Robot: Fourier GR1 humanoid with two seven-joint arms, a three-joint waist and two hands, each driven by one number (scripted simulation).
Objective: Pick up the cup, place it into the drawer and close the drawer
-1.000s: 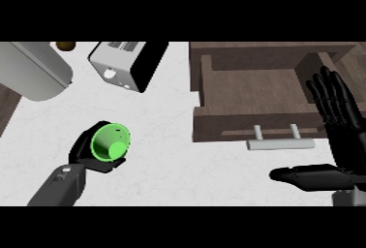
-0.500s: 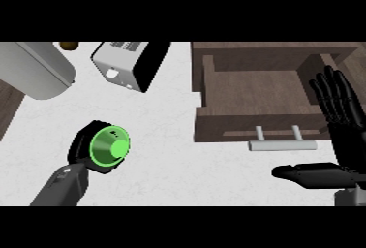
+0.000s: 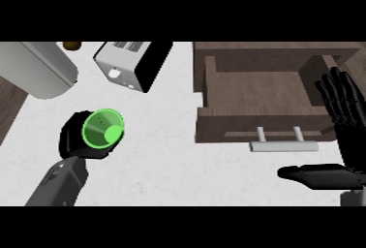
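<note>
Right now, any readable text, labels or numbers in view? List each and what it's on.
None readable.
Toaster: a small round mark on its face, no letters to be made out.
Cup, held in the left hand: plain green, no print.
Drawer: bare wood and handle, no label.

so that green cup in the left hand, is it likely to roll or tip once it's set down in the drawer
Probably stiff: the green cup keeps a round rim while the left hand curls round it. It looks small beside the hand, so likely light. Laid on its round side it could roll; set on its base in the open drawer, whose floor looks flat, it should stand, though a quick closing push might tip it.
</note>
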